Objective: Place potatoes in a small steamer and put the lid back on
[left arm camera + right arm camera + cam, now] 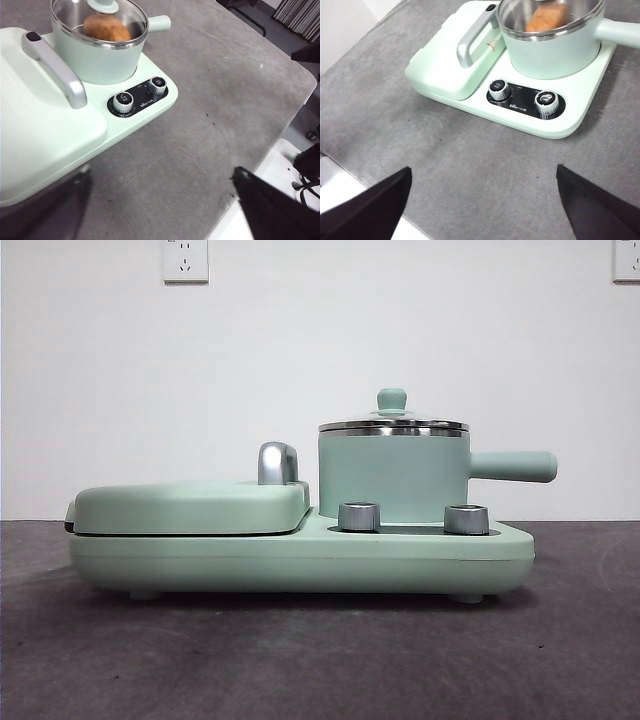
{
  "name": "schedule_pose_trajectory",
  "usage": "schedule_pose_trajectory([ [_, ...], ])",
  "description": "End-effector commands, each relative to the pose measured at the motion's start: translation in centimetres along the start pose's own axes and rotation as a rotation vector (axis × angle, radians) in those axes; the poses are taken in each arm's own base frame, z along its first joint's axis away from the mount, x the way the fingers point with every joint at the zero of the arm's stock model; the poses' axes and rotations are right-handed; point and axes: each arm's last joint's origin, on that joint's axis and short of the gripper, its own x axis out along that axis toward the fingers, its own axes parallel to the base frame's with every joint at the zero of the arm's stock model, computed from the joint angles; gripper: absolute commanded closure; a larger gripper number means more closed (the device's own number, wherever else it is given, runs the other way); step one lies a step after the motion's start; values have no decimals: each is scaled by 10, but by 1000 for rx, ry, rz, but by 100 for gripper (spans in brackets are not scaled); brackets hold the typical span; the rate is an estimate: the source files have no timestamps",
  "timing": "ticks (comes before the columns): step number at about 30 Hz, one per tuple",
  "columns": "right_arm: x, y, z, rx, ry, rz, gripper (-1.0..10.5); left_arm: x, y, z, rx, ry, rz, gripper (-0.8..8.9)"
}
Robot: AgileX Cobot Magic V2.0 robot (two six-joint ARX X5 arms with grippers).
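Note:
The small steamer (pixel 392 478) stands on the right half of a mint-green cooker base, its side handle pointing right. The lid (pixel 392 424) sits on its steel rim, knob up. Through the glass of the lid (pixel 75 12), the left wrist view shows the orange-brown potato (pixel 106 28) lying inside the steamer (pixel 97 60). The right wrist view also shows the potato (pixel 547 16) in the steamer (pixel 550 55). My left gripper (pixel 161 172) and right gripper (pixel 484 169) both hang open over the grey table, well away from the cooker and holding nothing. Neither arm shows in the front view.
A flat griddle cover (pixel 190 506) with a chrome handle (pixel 277 463) fills the cooker's left half. Two silver dials (pixel 359 516) sit on the base's front. The table edge (pixel 280 140) runs near the left gripper. Another table edge (pixel 350 170) lies near the right gripper.

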Motion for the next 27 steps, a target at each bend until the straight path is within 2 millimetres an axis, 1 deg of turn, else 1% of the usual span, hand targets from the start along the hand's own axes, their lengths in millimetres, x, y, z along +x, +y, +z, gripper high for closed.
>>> schedule_pose_trajectory([
  [1, -1, 2, 3, -21, -13, 13, 691, 0, -1, 2, -5, -5, -8, 751],
  [2, -1, 1, 3, -21, -13, 11, 864, 0, -1, 2, -4, -4, -8, 785],
  [3, -1, 1, 3, -24, -15, 8, 936, 0, -1, 2, -4, -4, -8, 799],
  [4, -1, 1, 3, -24, -20, 6, 916, 0, -1, 2, -6, -1, -7, 808],
  [21, -1, 2, 3, -22, -23, 10, 918, -1, -1, 1, -7, 3, -9, 807],
  [24, -1, 2, 3, -22, -23, 11, 918, -11, -4, -2, 5, -31, -20, 807],
  [27, -1, 2, 3, -22, -23, 10, 918, -23, -3, -6, 11, -87, 6, 807],
])
